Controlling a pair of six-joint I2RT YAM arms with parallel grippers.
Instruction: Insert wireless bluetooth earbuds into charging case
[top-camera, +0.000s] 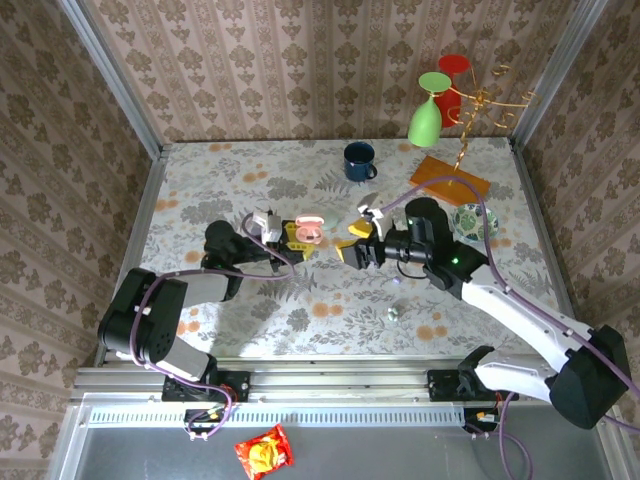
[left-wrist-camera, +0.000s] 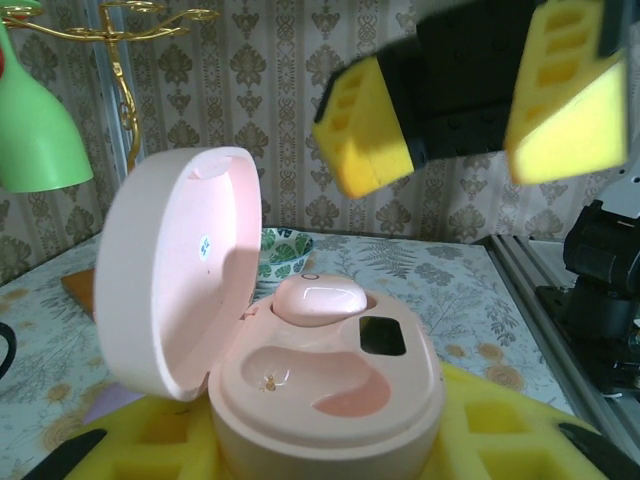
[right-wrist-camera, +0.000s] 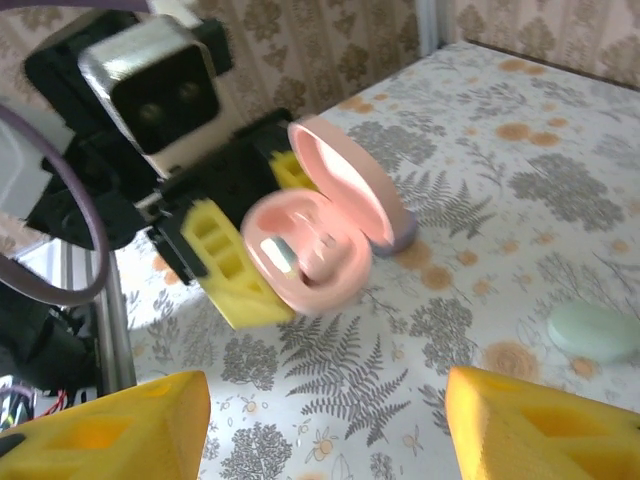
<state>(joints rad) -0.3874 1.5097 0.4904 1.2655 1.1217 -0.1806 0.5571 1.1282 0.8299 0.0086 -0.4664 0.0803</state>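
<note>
**Open pink charging case (left-wrist-camera: 320, 400), one bud seated**

Case: clamped between the yellow fingers (left-wrist-camera: 500, 430) of the left gripper (top-camera: 297, 240), lid raised.
Pink earbud (left-wrist-camera: 318, 298): in the far socket; near socket bare.
Right gripper (left-wrist-camera: 465, 130): jaws apart, holding nothing, facing the case without touching it.

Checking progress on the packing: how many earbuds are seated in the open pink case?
1. A pink earbud sits in the far socket of the pink case; the near socket is empty. Any loose ones on the table are too small to tell.
</note>
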